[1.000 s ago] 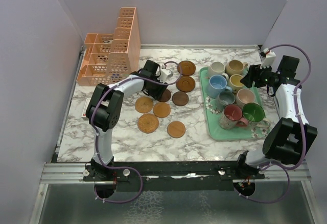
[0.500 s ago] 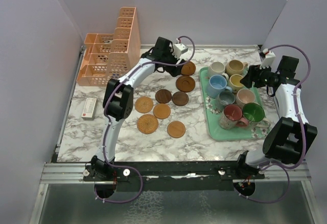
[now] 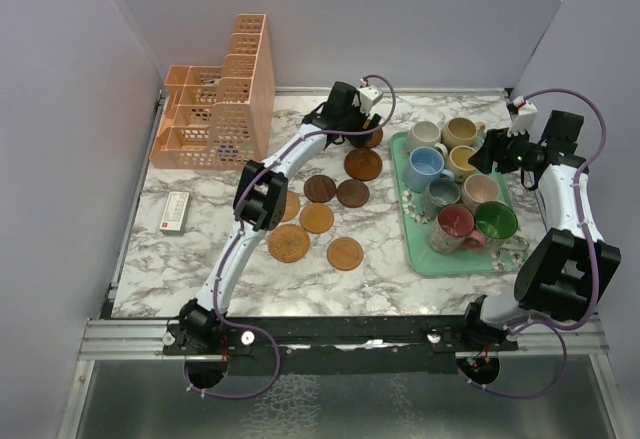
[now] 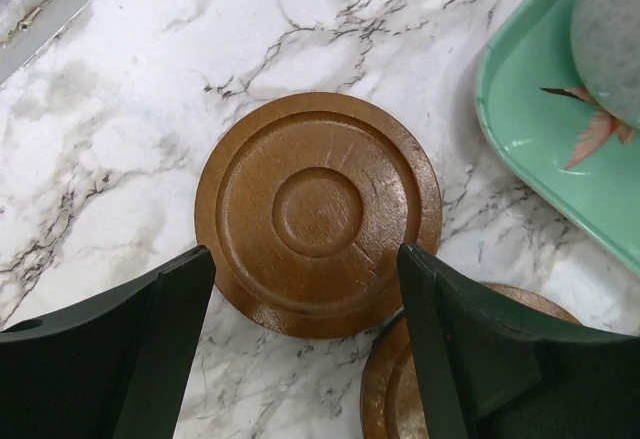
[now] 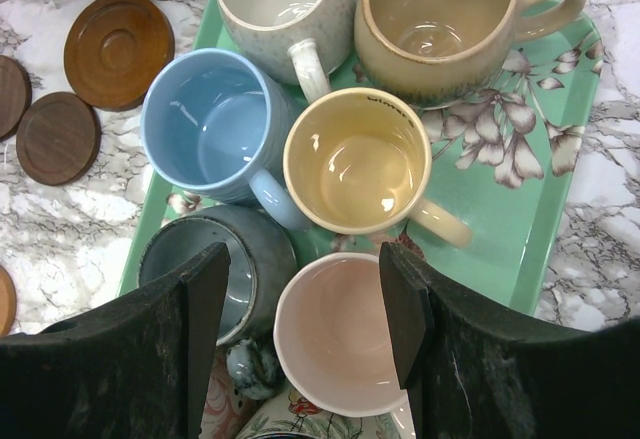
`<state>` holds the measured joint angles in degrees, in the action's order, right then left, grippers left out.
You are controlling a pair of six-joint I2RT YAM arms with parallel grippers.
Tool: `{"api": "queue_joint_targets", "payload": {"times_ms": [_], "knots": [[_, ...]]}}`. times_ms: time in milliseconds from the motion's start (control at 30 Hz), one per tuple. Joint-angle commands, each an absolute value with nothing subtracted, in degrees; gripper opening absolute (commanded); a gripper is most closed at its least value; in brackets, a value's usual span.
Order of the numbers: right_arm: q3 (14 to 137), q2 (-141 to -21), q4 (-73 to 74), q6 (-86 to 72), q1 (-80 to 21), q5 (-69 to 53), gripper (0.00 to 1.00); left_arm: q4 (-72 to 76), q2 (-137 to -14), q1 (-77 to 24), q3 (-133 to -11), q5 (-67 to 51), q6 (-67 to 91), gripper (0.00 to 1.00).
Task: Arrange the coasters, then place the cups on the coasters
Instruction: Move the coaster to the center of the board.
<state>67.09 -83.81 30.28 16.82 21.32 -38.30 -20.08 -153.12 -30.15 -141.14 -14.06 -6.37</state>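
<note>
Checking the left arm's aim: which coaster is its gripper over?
The coaster farthest back, beside the tray's far-left corner. It lies flat under the open left gripper; the other coasters lie farther forward.

A peach lattice organiser (image 3: 215,109) sits far left on the marble table (image 3: 150,269), small white box (image 3: 175,212) nearer, mint-green floral tray (image 3: 418,257) right

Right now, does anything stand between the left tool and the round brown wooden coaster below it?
Nothing visible does. The open left tool is over the round brown wooden coaster, a finger on each side. A second brown coaster lies close by, partly under one finger, and could get nudged.
</note>
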Motion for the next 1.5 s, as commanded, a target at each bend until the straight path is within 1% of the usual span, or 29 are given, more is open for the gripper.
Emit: {"api": "queue_joint_targets", "payload": {"times_ms": [0,367,600,667,833,967,1233,1467], "knots": [[66.55,-84.24,29.09,17.73,21.09,-40.00,0.63,-15.13,-155.53,-30.84,-143.61,-5.13,-5.32,0.77],[66.53,-84.12,29.36,17.93,21.09,-40.67,0.63,-12.44,-158.69,-30.69,-143.96,-0.83,-5.99,0.78],[66.44,-83.97,29.49,18.02,21.09,-40.76,0.63,-13.22,-160.05,-30.59,-143.88,0.68,-6.06,0.75],[66.43,-83.91,29.51,18.06,21.09,-40.78,0.63,-14.09,-159.63,-30.27,-142.95,0.84,-5.90,0.73],[66.45,-83.54,29.53,18.11,21.09,-41.10,0.63,-15.23,-155.99,-28.81,-136.85,0.95,-6.27,0.68],[66.42,-83.46,29.59,18.09,21.09,-41.60,0.63,-15.40,-150.81,-26.99,-128.33,1.21,-7.50,0.64],[66.71,-83.44,30.23,18.36,21.09,-42.98,0.63,-15.05,-141.45,-24.23,-112.21,2.69,-10.80,0.63],[66.70,-83.01,30.37,18.28,21.01,-44.16,0.64,-13.51,-136.54,-21.81,-105.04,6.10,-11.99,0.63]]}}
